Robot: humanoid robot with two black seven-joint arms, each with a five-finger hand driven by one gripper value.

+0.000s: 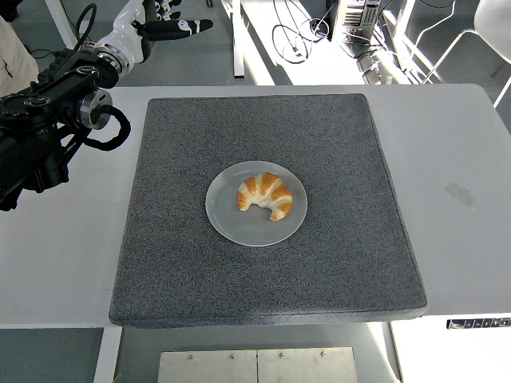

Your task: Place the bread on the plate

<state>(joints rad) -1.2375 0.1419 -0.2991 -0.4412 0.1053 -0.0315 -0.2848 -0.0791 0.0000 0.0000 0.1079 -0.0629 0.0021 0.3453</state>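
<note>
Croissant: the croissant (264, 195) lies on the grey plate (239, 226), a little right of its middle; golden-brown, its curved ends turned toward the near edge; nothing touches it

Plate: round, flat on the dark grey mat (184, 271), close to the mat's centre

Mat: square, covering most of the white table (56, 263); its near edge runs close to the table's near edge

Left hand: the left hand (164, 20) is up at the top left, beyond the table's far edge and well apart from the plate; fingers stretched out and relaxed, holding nothing; the black forearm (48, 120) crosses the table's far left corner

Background: grey floor, desk legs, and loose cables (291, 36) behind the table
</note>
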